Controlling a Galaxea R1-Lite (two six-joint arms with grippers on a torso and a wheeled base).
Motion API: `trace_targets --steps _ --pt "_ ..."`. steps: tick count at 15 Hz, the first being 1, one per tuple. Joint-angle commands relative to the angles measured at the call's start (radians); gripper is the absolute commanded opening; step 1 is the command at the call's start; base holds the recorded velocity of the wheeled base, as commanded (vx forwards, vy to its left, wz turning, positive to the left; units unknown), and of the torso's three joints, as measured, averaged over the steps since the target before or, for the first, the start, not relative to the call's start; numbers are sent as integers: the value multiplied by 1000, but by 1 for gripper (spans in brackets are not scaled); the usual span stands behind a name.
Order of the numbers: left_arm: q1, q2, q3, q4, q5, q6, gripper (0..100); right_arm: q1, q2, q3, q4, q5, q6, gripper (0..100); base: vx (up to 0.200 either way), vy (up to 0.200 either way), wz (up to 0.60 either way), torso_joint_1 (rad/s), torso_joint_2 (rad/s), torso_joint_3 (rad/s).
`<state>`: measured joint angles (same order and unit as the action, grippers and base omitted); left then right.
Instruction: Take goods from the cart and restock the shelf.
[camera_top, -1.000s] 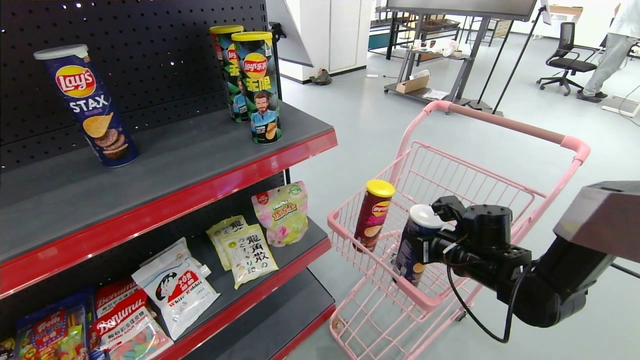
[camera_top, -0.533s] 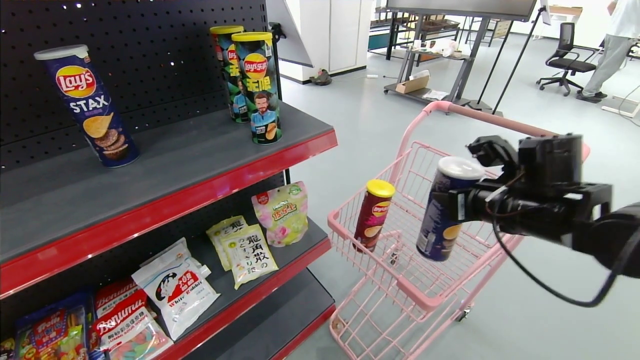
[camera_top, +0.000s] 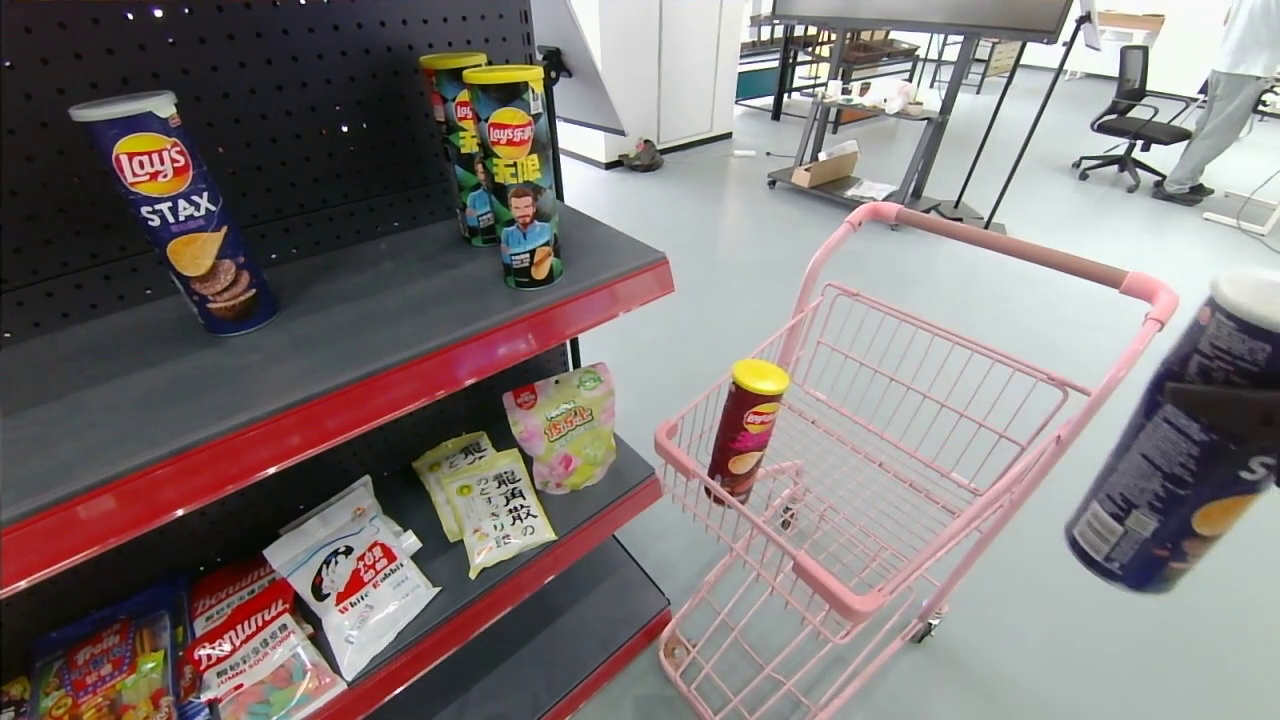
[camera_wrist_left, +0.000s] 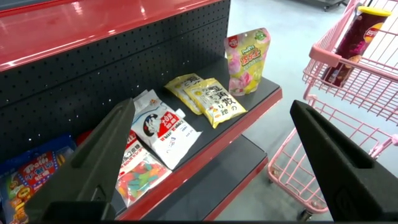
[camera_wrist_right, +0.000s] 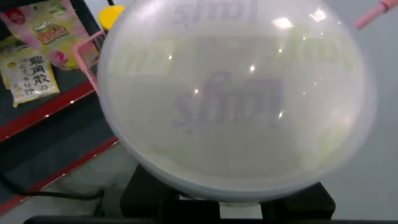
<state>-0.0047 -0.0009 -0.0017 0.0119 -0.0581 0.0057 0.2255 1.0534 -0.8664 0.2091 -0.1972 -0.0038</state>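
Note:
A dark blue chip can with a white lid (camera_top: 1175, 450) hangs tilted in the air to the right of the pink cart (camera_top: 1010, 255), outside its basket. My right gripper (camera_top: 1225, 405) is shut on its side. In the right wrist view the can's lid (camera_wrist_right: 236, 93) is very close. A maroon can with a yellow lid (camera_top: 747, 430) stands in the cart's front corner. My left gripper (camera_wrist_left: 211, 162) is open and holds nothing, low in front of the lower shelf (camera_wrist_left: 261, 99). The grey top shelf (camera_top: 330, 330) has bare room in its middle.
On the top shelf a blue can (camera_top: 175, 210) leans at the left and two green-black cans (camera_top: 512, 175) stand at the right end. Snack bags (camera_top: 490, 500) lie on the lower shelf. Open grey floor surrounds the cart.
My right arm has lifted the dark blue can up out of the cart and carried it to the right, nearer the camera. The maroon can and the cart have stayed put.

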Motion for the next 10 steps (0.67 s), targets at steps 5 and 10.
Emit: trace_targets --steps 5,10 --pt "0 1 0 0 0 0 100 -129 -306 224 22 30 -54 0 0 0 0 20 -54 -34" --pt "0 1 0 0 0 0 100 -129 -323 256 21 32 -54 0 0 0 0 196 -513 -319"
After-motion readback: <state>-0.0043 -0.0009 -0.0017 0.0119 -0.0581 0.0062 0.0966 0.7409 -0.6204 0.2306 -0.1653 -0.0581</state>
